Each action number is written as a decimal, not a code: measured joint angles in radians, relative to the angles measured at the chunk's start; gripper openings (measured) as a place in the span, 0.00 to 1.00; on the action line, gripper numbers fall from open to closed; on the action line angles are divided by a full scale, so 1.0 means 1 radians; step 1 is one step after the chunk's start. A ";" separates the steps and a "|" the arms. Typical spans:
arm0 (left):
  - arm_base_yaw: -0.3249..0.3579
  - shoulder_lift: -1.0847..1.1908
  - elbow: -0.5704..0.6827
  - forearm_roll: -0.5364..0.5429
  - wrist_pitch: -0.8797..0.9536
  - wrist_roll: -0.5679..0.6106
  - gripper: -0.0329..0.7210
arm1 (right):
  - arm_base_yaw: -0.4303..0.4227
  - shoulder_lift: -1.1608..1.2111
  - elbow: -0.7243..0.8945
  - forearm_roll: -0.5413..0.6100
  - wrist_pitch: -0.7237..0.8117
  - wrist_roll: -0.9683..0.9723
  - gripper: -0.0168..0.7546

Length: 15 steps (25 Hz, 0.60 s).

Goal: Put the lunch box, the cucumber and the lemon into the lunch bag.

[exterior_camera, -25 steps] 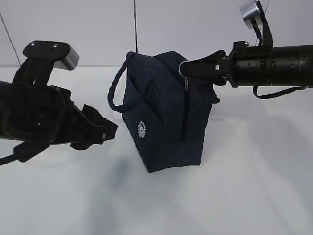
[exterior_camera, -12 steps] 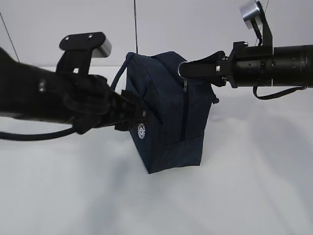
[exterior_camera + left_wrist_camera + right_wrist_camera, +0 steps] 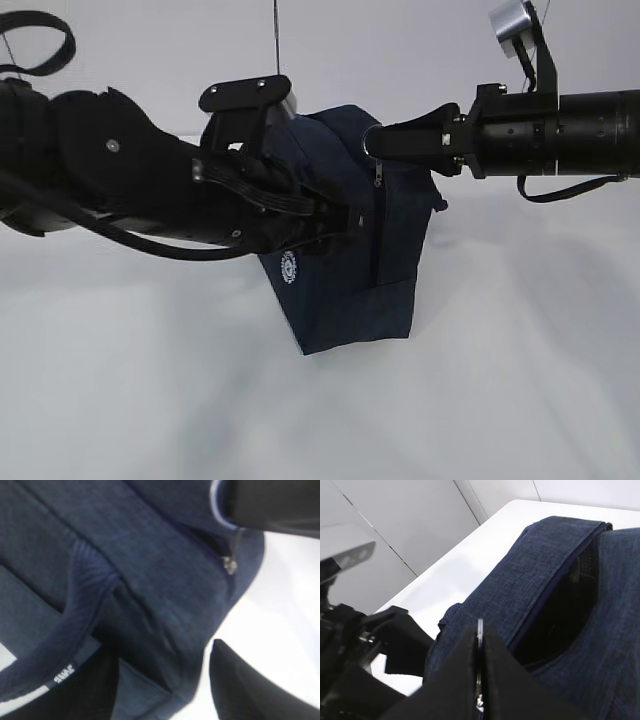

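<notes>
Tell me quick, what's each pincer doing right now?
Left pincer: open, fingers either side of the lunch bag fabric, not clamped.
Right pincer: shut on the zipper ring pull.

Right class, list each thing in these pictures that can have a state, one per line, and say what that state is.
lunch bag: hanging above the table, zipper partly open at the top.
zipper ring: pinched in the right gripper.
right gripper: shut on the zipper ring.
left gripper: jaws apart, astride the lunch bag's side fabric.
table: white, below the lunch bag.
</notes>
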<state>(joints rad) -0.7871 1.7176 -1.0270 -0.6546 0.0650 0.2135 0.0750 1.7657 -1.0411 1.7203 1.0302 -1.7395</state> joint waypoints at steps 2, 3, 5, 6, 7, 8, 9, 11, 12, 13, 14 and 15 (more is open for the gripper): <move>-0.002 0.015 0.000 -0.021 -0.023 0.000 0.58 | 0.000 0.000 0.000 0.000 0.000 0.000 0.02; -0.003 0.020 0.000 -0.027 -0.027 0.000 0.57 | 0.000 0.002 0.000 0.000 0.000 0.000 0.02; -0.005 0.023 0.000 -0.035 -0.027 0.000 0.54 | 0.000 0.002 0.000 0.000 0.002 0.000 0.02; -0.005 0.023 0.000 -0.036 -0.027 0.000 0.49 | 0.000 0.002 0.000 0.000 0.004 0.000 0.02; -0.005 0.023 0.000 -0.036 -0.027 0.000 0.43 | 0.000 0.002 0.000 0.000 0.008 0.000 0.02; -0.005 0.023 0.000 -0.037 -0.027 0.000 0.36 | 0.000 0.002 0.000 0.000 0.010 0.000 0.02; -0.007 0.023 0.000 -0.039 -0.027 0.000 0.28 | 0.000 0.002 0.000 0.000 0.012 0.002 0.02; -0.007 0.023 -0.002 -0.041 -0.027 0.000 0.13 | 0.000 0.002 0.000 -0.002 0.015 0.006 0.02; -0.007 0.023 -0.002 -0.041 -0.025 0.000 0.09 | 0.000 0.002 0.000 -0.002 0.015 0.010 0.02; -0.007 0.023 -0.002 -0.041 -0.021 0.000 0.06 | 0.000 0.002 0.000 -0.004 0.015 0.010 0.02; -0.007 0.023 -0.002 -0.041 -0.019 0.000 0.05 | 0.000 0.002 0.000 -0.004 0.018 0.012 0.02; -0.007 0.023 -0.002 -0.041 -0.011 0.000 0.04 | 0.000 0.002 0.000 -0.004 0.020 0.015 0.02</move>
<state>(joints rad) -0.7940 1.7410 -1.0287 -0.6951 0.0537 0.2135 0.0750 1.7673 -1.0411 1.7164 1.0502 -1.7250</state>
